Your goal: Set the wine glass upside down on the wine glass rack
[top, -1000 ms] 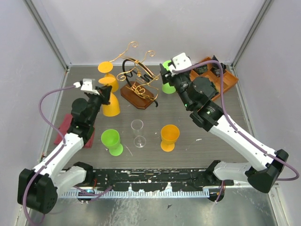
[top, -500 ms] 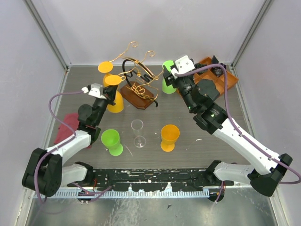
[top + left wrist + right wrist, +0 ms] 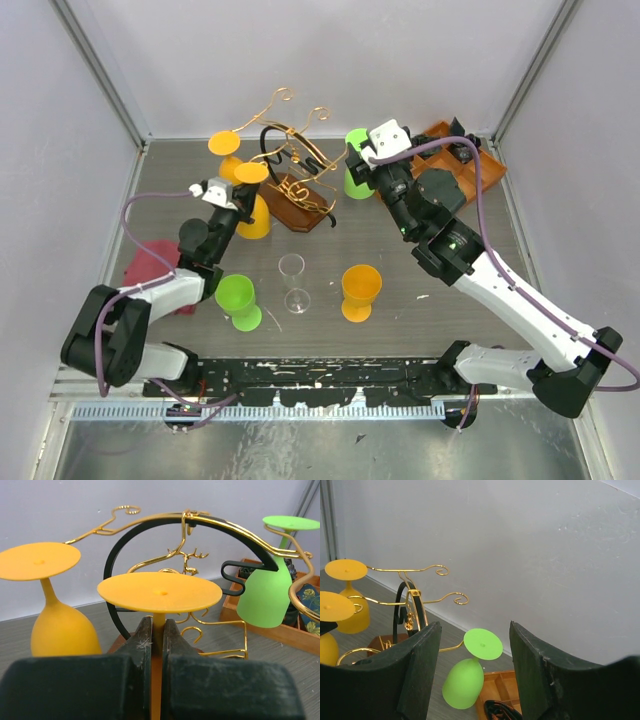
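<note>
Stem-first is how the left hand (image 3: 155,630) carries the orange wine glass (image 3: 160,591): its fingers are clamped on the thin stem just under the round foot. The glass is inverted, long axis upright, foot on top and bowl below, hidden from the wrist view. The overhead view places it just left of the wine glass rack (image 3: 295,195), whose black loop (image 3: 112,565) and gold wire arms stand directly beyond the foot, close but apart. Whether the bowl clears the tabletop I cannot tell.

The right hand (image 3: 475,625) hovers on the rack's far side with fingers spread wide and nothing between them. A green glass (image 3: 465,682) appears to hang inverted from a wire arm below it.

The left hand is plainly the nearer one. By my reading, the coming move is a short push forward so the stem slides between a free pair of wires with the foot riding above them.
</note>
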Available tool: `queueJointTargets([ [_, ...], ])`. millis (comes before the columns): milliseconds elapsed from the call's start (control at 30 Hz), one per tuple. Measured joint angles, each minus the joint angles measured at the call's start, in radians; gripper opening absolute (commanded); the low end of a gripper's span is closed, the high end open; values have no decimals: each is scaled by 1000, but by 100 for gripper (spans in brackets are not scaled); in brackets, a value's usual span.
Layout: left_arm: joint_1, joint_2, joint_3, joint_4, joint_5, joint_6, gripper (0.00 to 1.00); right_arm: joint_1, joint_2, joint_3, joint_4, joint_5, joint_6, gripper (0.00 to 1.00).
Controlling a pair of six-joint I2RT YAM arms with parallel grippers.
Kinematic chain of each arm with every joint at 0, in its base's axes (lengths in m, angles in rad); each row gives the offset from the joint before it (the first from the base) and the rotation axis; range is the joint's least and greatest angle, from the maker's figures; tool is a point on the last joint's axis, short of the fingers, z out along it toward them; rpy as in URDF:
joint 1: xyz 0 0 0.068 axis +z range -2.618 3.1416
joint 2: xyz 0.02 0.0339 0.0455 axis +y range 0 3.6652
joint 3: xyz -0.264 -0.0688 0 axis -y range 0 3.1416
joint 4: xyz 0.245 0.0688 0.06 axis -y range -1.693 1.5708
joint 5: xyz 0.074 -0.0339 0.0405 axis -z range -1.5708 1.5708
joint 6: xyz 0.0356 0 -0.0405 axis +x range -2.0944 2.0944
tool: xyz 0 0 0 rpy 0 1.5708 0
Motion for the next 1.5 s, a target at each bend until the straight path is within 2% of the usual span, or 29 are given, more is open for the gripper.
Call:
queueJointTargets([
  [433,-33,223,63,227,-25,-40,0,0,-4,-3,-3,15,-23,63],
  [967,-68,356,183,249,-93,3,2,0,-4,-8,-27,38,-38,63],
  [1500,-70,369,201,260,-235,82,2,0,17,-11,-32,41,-43,64],
])
